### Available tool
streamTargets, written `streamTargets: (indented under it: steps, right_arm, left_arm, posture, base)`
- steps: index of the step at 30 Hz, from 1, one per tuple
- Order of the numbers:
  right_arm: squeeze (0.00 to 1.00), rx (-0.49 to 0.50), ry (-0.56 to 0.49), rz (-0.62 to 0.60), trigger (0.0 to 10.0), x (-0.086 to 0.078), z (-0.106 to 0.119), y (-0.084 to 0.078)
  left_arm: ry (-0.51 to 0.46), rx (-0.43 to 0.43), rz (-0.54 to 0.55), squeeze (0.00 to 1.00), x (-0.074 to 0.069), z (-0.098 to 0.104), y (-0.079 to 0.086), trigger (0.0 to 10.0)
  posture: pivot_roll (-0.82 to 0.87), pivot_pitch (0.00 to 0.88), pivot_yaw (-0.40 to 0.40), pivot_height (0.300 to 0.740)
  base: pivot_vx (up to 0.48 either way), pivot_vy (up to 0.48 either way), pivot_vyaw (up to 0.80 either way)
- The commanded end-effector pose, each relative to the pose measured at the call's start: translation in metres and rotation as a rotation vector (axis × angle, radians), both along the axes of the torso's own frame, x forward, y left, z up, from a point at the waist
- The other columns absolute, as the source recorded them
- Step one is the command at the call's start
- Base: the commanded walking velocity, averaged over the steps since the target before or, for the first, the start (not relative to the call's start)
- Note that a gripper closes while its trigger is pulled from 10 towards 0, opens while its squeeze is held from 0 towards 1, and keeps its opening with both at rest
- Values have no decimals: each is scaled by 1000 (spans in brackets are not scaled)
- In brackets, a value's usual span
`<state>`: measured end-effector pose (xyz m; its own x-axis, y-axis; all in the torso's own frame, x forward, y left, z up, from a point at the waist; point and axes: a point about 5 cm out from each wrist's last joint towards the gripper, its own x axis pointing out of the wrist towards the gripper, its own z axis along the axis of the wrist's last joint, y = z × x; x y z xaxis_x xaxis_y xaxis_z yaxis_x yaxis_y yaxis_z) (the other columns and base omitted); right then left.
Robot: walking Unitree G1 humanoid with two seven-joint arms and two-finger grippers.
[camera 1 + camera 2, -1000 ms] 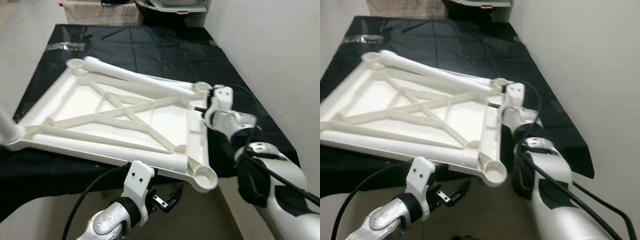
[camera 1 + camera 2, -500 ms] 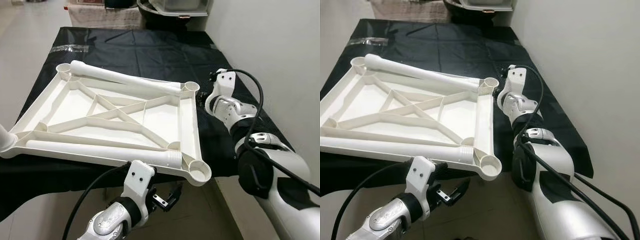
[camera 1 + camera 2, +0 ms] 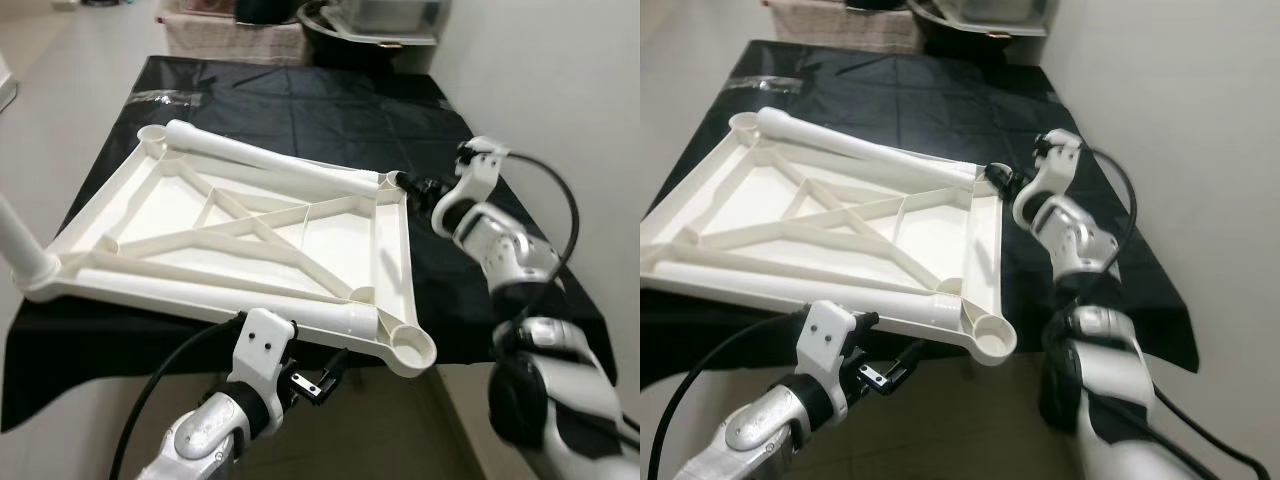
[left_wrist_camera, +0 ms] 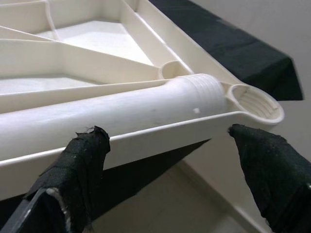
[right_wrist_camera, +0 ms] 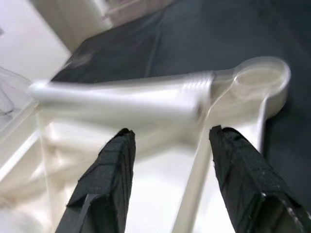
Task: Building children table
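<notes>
Beside tabletop far corner, right gripper fingers spread; left gripper spread below near edge.

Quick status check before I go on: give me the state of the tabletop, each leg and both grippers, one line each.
tabletop: upside down on the black cloth, near corner overhanging the edge.
far leg: loose, lying across the tabletop.
near leg: loose, lying along the near rim.
left corner leg: standing in its socket.
left gripper: open, below the near rim.
right gripper: open, at the far right corner.
</notes>
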<state>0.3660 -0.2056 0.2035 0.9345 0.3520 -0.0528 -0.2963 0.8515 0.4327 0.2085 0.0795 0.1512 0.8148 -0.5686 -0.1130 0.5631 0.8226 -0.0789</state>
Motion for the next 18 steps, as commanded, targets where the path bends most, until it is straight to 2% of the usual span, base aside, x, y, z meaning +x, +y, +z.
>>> streamTargets:
  steps: [1,3,4,6,7,9,11,14,18]
  right_arm:
    - [0,54,-2,95,10000,-16,1,2]
    - [0,105,28,249,10000,-55,-13,1]
    - [0,109,33,291,10000,-66,-18,1]
    - [0,109,33,291,10000,-66,-18,1]
    - [0,99,49,314,10000,-76,-23,0]
    - [0,99,49,314,10000,-76,-23,0]
    - [0,76,129,345,10000,-94,-38,1]
    - [0,90,167,348,10000,-98,-41,1]
    - [0,120,238,376,10000,-104,-43,4]
  left_arm:
    - [14,10,-4,0,-1,-5,2,10000]
    - [7,29,0,0,1,-7,7,10000]
    - [3,37,6,0,2,-7,9,10000]
    - [3,37,6,0,2,-7,9,10000]
    - [-7,41,17,0,3,-7,13,10000]
    - [-7,41,17,0,3,-7,13,10000]
    - [-13,59,42,0,4,-9,21,10000]
    - [-15,73,43,0,4,-10,24,10000]
    - [-2,117,11,0,-4,-17,32,10000]
  posture:
    - [63,75,-132,740]
    - [60,60,-120,740]
    - [59,51,-115,740]
    - [59,51,-115,740]
    - [58,46,-107,740]
    - [58,46,-107,740]
    - [65,23,-107,740]
    - [66,15,-105,740]
    - [70,2,-111,740]
  base:
    - [0,0,0]
    - [0,0,0]
    - [0,0,0]
    - [0,0,0]
    - [0,0,0]
    - [0,0,0]
    - [0,0,0]
    - [0,0,0]
    - [0,0,0]
